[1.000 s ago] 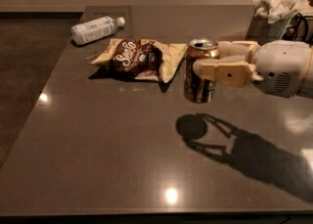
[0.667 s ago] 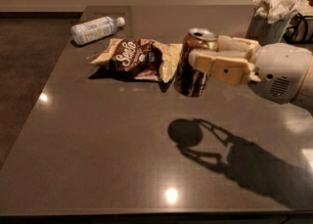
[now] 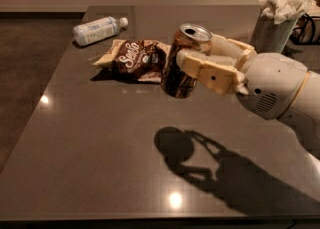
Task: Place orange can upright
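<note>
Holding orange can (image 3: 175, 75) near-upright, slightly tilted, above the table (image 3: 100, 138), its shadow (image 3: 172, 145) below. Gripper (image 3: 196, 52) jaws clamped round its side. Can airborne, not set down; lowering and release left. Chip bag (image 3: 135, 60) just behind.

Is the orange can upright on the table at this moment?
No. The orange can is tilted, top leaning right, clamped in the gripper above the table; its shadow lies apart below it.

The dark table (image 3: 100, 148) carries a water bottle (image 3: 98, 29) on its side, a crumpled snack bag (image 3: 137, 60) and a tissue-filled cup (image 3: 270, 35). Above it the gripper (image 3: 194, 53) clasps the orange can (image 3: 177, 80).
</note>
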`<move>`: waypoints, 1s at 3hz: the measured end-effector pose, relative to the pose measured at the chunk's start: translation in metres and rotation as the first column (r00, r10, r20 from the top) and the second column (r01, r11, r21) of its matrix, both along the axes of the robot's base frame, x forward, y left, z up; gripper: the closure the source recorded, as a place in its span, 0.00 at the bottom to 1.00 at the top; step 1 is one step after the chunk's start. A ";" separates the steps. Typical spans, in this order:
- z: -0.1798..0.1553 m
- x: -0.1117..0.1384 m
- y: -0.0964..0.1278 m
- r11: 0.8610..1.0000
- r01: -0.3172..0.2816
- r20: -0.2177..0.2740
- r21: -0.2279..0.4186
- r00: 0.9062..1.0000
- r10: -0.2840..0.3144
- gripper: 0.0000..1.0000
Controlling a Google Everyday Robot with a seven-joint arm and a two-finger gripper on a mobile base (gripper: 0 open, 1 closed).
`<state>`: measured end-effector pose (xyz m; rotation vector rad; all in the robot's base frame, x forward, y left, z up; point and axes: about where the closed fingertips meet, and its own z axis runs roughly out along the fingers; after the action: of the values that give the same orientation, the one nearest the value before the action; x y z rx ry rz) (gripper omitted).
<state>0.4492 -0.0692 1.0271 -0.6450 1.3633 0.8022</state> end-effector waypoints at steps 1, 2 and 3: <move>0.001 -0.002 0.004 1.000 0.000 0.015 -0.007 1.000 0.000 1.00; -0.005 -0.002 0.007 0.999 0.007 0.001 -0.036 1.000 -0.007 1.00; -0.021 -0.004 0.005 0.998 0.026 -0.013 -0.064 1.000 -0.027 1.00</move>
<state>0.4449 -0.0645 1.0066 -0.6707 1.4121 0.7451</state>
